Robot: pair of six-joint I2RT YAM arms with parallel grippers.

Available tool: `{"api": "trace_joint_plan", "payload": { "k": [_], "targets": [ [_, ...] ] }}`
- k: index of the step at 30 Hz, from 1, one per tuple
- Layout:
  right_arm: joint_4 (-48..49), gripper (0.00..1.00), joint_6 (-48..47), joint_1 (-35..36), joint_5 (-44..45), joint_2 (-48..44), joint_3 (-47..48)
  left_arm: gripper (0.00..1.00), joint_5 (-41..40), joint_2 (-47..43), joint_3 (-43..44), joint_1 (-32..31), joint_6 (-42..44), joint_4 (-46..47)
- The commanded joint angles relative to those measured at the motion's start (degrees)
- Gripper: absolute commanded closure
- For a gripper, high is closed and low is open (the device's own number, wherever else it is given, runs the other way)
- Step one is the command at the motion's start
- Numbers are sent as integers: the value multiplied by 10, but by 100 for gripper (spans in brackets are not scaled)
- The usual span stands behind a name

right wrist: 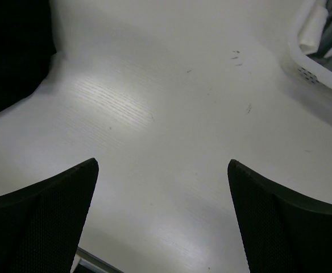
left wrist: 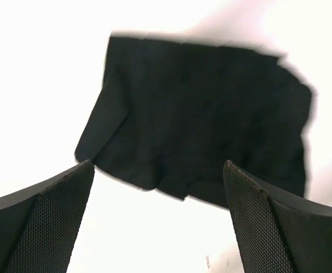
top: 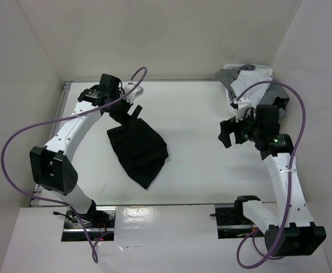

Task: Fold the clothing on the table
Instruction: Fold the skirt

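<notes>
Clothing point(top: 138, 149) lies in one crumpled black mass on the left half of the tabletop point(top: 200, 170), about midway between the far and near edges.

Top view: its long axis runs from the far edge toward the near edge, slanting a little to the right, with a narrow far end and a point at the near end. Your left hand point(top: 131, 114) sits at that narrow far end, so the fabric extends from it toward the near edge. The fingers are above the cloth, not touching it. Your right hand point(top: 228, 134) hangs over bare tabletop on the right side, well apart from the garment and nearer the white basket point(top: 268, 96) of grey and white garments point(top: 248, 77) in the far right corner. The left arm is plainly the nearer one.

Left wrist view: the left hand point(left wrist: 158, 165) has its fingers point(left wrist: 46, 222) spread wide with nothing between them. The clothing point(left wrist: 200, 136) lies flat below and ahead, slightly blurred, its near hem just past the fingertips.

Right wrist view: the right hand point(right wrist: 163, 165) is likewise spread wide and empty over bare tabletop point(right wrist: 171, 102). The clothing point(right wrist: 12, 51) shows only as a dark edge at the upper left, and the basket point(right wrist: 314, 68) at the upper right.

Judgement: the garment is not yet neatly folded. The next grasp favours the left arm at the far end, and you would have to bring the right arm well across to the left.
</notes>
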Motion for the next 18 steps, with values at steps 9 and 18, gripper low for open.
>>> {"api": "trace_joint_plan", "payload": {
  "k": [9, 18],
  "targets": [
    [-30, 2, -5, -97, 7, -63, 1, 0, 43, 1, -139, -32, 8, 44],
    [-35, 2, 0, -162, -77, -52, 23, 0, -8, 85, -122, -52, -41, 116]
  ]
}}
